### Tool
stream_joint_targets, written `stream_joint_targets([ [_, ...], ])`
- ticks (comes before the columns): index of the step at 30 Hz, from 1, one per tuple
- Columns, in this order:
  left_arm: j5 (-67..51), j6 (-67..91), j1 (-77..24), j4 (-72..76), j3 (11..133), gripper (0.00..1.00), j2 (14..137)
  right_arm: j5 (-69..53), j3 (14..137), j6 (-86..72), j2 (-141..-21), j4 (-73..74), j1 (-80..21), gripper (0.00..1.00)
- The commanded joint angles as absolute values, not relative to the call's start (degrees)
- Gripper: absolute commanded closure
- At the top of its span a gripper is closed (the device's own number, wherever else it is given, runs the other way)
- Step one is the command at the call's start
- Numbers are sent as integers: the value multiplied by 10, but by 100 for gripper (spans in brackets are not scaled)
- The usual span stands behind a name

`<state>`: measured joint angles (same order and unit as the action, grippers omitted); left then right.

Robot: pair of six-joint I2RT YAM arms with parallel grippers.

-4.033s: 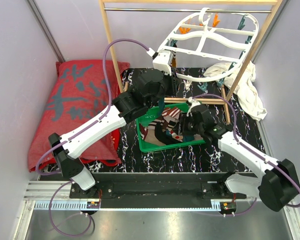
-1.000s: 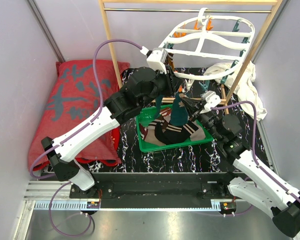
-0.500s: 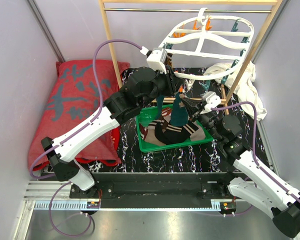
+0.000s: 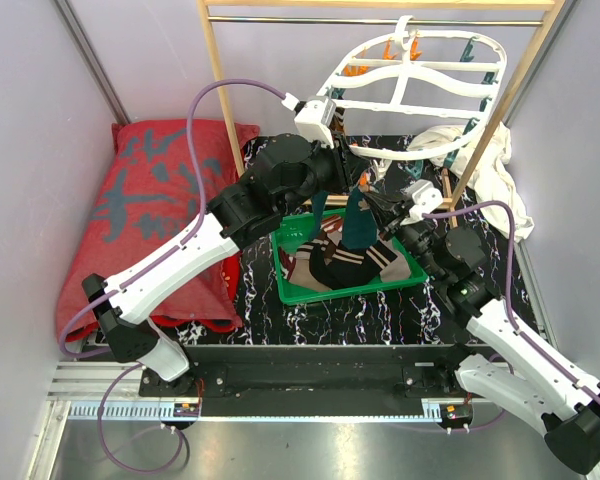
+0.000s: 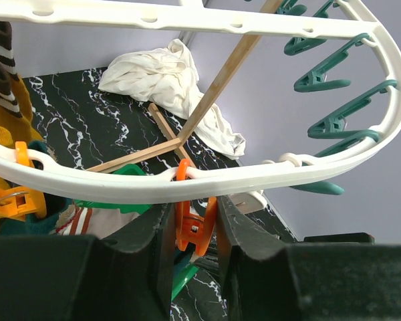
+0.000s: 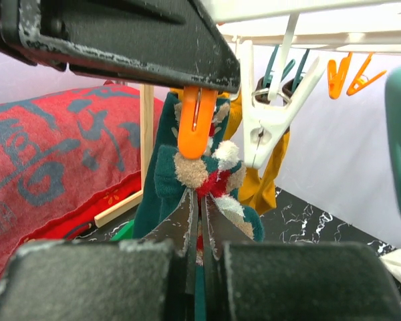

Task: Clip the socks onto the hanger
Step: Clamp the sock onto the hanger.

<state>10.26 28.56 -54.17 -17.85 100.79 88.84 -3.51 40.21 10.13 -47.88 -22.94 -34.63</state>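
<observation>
Orange: the peg (image 5: 195,231) on the hanger (image 5: 107,182) is pinched btwn my L gripper (image 5: 192,235) fingers. R gripper (image 6: 200,227) is clamped on the teal sock (image 6: 162,194), top just under that peg, above the green tray (image 4: 292,292).

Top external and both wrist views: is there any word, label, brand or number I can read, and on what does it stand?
No text can be read in any view.
On the red cloth: large grey-blue brush-like marks, not legible as words.
On the hanger, the orange peg and the dark teal sock: no print visible.
</observation>
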Motion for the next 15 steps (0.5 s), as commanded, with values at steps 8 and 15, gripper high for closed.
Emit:
stream_joint_targets([
  [8,97,275,-541,-169,1019,100,873,-19,442,111,-476,-272,-350,99],
  [15,72,290,-540,-162,1020,100,874,-24,445,102,-485,-272,-351,99],
])
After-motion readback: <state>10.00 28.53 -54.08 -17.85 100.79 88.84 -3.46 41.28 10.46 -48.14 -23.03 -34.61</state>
